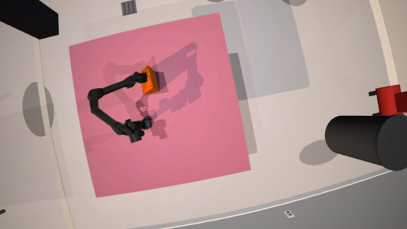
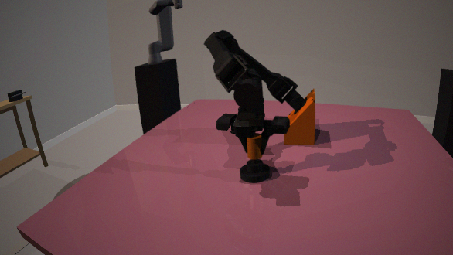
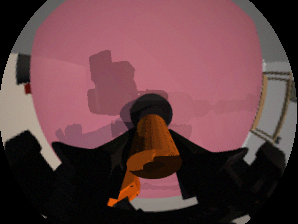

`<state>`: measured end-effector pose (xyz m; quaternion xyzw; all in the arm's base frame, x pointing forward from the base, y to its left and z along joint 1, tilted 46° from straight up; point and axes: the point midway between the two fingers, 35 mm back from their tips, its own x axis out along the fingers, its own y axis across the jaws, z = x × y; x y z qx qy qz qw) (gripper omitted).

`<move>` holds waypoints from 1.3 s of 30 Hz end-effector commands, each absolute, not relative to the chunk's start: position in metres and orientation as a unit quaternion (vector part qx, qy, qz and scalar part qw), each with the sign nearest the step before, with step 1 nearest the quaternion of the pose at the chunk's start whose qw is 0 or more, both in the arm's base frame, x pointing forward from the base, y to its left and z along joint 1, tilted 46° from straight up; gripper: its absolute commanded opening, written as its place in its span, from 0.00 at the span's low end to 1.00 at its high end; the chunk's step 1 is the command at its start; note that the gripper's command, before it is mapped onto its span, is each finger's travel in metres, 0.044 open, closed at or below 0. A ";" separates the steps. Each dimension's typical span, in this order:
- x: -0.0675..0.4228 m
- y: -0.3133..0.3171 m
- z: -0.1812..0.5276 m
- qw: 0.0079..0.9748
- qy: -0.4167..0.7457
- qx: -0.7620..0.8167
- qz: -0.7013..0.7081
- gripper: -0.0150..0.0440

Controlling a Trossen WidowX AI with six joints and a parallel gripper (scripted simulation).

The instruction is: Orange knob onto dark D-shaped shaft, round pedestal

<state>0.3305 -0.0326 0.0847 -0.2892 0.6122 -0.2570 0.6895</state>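
The orange knob [image 2: 254, 144] [image 3: 153, 145] is an upright cylinder between the fingers. My gripper [image 2: 255, 151] [image 3: 151, 131] is shut on it. The round dark pedestal [image 2: 255, 175] [image 3: 151, 103] stands on the pink table directly below. In the exterior view the knob's lower end is just above the pedestal's raised collar, roughly in line with its centre. The shaft is not visible; the knob hides it or covers its tip, and I cannot tell which. The knob's hole and flat side are hidden. In the top view the arm hides knob and pedestal.
The orange wedge-shaped block [image 1: 150, 83] [image 2: 301, 127] stands on the pink table [image 1: 194, 146] [image 2: 154, 216] at the arm's base, behind the pedestal in the exterior view. The arm's shadows fall across the table. A red object [image 1: 388, 100] and a black cylinder [image 1: 358, 139] are off the table.
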 end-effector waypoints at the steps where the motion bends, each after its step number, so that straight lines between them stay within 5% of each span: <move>1: 0.331 -0.032 0.086 0.692 0.608 -0.292 -0.256 0.25; 39: 0.330 -0.030 0.086 0.658 0.632 -0.362 -0.191 0.25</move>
